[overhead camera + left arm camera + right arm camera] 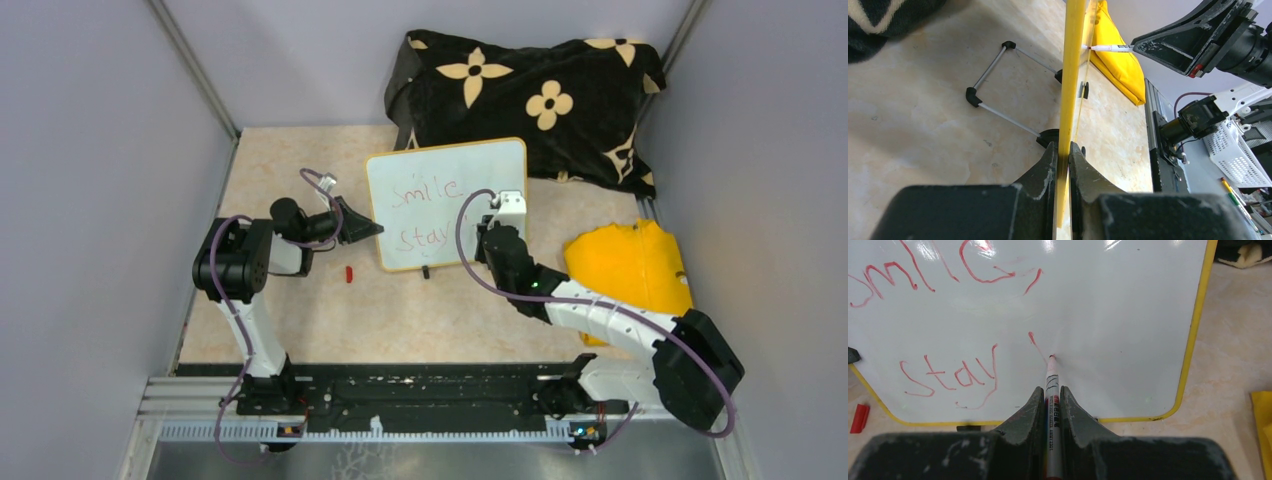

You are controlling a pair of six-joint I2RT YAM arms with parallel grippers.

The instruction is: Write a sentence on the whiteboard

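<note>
While the whiteboard (490, 170) stood propped on the counter (400, 320), its face turned toward the arms, the left end effector (1063, 146) was closed on the yellow frame at the board's left edge, steadying it. The right end effector (1050, 390) was clamped shut around a red marker (1052, 375), whose long axis ran straight ahead out of the jaws and into the board, nearly square to its face. The tip touched the white surface just right of "stay", at the foot of a short fresh stroke. The sentence (943, 375) read "Smile," above and "stay" below, so by my judgement the last word had only begun. Bare board lay to the right of the tip, toward the frame, and the coming strokes would probably have to run that way; the right arm was the nearer one. A red cap (349, 273) lay on the counter near the board's lower left corner.
</note>
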